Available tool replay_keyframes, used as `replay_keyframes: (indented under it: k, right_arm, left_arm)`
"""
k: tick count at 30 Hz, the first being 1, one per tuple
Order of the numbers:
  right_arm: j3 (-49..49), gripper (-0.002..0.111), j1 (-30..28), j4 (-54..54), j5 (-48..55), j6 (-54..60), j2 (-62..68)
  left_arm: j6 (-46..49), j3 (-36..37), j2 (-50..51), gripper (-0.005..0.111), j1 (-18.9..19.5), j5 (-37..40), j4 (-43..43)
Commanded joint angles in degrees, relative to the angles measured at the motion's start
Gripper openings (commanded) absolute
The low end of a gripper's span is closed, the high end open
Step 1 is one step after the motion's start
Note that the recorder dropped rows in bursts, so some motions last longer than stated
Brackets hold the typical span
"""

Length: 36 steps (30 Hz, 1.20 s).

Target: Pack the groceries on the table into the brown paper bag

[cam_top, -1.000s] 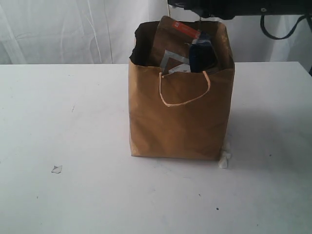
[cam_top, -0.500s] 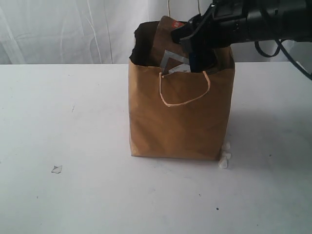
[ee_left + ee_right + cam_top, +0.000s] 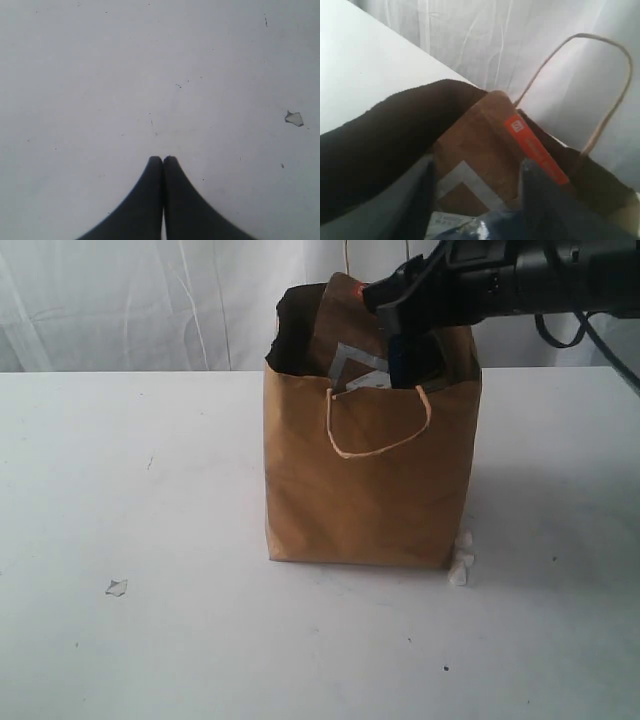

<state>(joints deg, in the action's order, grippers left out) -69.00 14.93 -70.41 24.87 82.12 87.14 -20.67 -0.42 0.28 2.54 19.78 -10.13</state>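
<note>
We have the brown paper bag (image 3: pixel 370 480) standing upright mid-table with its mouth open. The right gripper (image 3: pixel 393 325) sits over the right half of that mouth, jaws parted to a middling gap. Through the right wrist view we see its two dark fingers (image 3: pixel 415 200) set apart, with the brown foil pouch (image 3: pixel 480 145) showing between them; whether either finger touches it, we cannot tell. The pouch leans inside the bag, its top edge and orange-red strip (image 3: pixel 535 145) poking above the rim. A dark blue packet (image 3: pixel 405 360) sits just beside it, under the gripper. The far cord handle (image 3: pixel 605 75) arches up close behind the pouch, while the near handle (image 3: pixel 378 435) hangs flat against the front face, so it's tight in that mouth. Outside, the white table (image 3: pixel 150 490) runs broad to the left and front. A tiny pale flake (image 3: pixel 117 587) lies well off toward the near left, and a small white scrap (image 3: pixel 460 562) touches the bag's lower right corner. The left gripper (image 3: pixel 163 162) hangs over open tabletop, jaws pressed tip to tip, with the flake near it.
</note>
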Motion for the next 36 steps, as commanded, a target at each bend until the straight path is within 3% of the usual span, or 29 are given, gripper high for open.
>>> replay_keyframes:
  k: [1, 10, 21, 24, 28, 33, 36]
  right_arm:
    - [-0.3, 0.048, -1.9, -0.8, -3.0, -0.3, -2.0]
    - [-0.3, 0.030, -9.5, -10.9, -5.7, -4.2, -3.0]
    - [0.8, 0.008, -19.2, -12.0, -5.6, -7.9, 1.7]
    - [3.1, 0.005, -21.4, -11.4, -5.5, -6.8, 4.0]
    - [7.5, 0.005, -23.4, -10.8, -13.3, -1.2, 5.9]
    - [12.3, 0.005, -23.6, -10.8, -21.0, 11.4, 6.3]
    - [15.4, 0.005, -23.1, -11.1, -22.8, 12.6, 6.3]
  left_arm:
    - [0.0, 0.4, -0.3, 0.000, 0.1, 2.2, 0.0]
    - [0.0, 0.4, -0.3, 0.000, 0.1, 2.2, 0.0]
    - [0.0, 0.4, -0.3, 0.000, 0.1, 2.2, 0.0]
    - [0.0, 0.4, -0.3, 0.000, 0.1, 2.2, 0.0]
    - [0.0, 0.4, -0.3, 0.000, 0.1, 2.2, 0.0]
    - [0.0, 0.4, -0.3, 0.000, 0.1, 2.2, 0.0]
    - [0.0, 0.4, -0.3, 0.000, 0.1, 2.2, 0.0]
